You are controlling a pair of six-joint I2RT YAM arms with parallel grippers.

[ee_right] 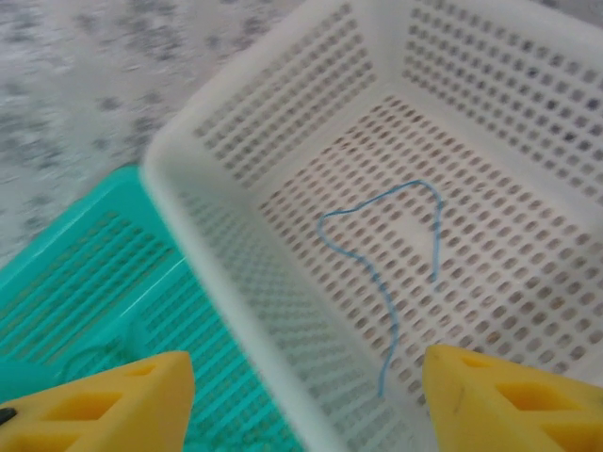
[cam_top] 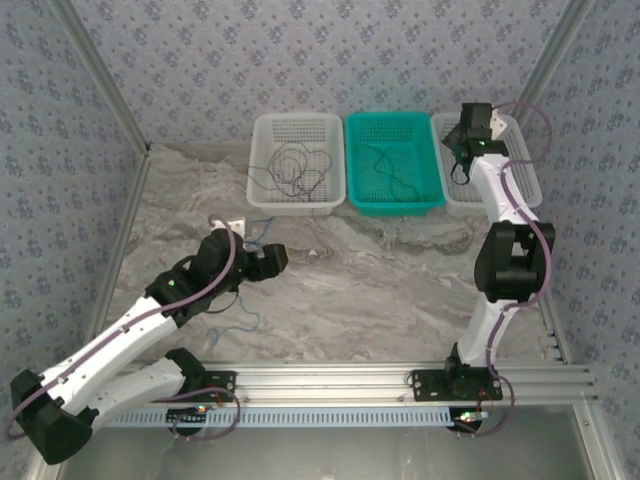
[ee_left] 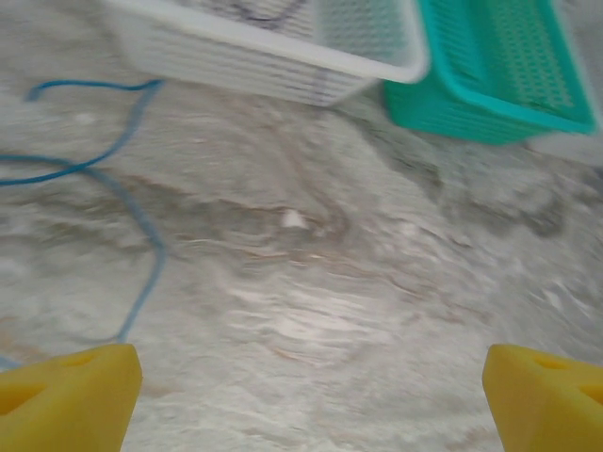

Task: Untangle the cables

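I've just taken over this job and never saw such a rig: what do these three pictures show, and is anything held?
Two robot arms are bolted at the near edge of the table. The overhead picture looks down from behind them; the other two come from cameras on each wrist, yellow fingers at the bottom corners. The left gripper is open above the table, near a loose blue cable. The right gripper is open over the right white basket, where a blue wire lies. The left white basket holds a dark cable, the teal basket another thin cable. Nothing is held.
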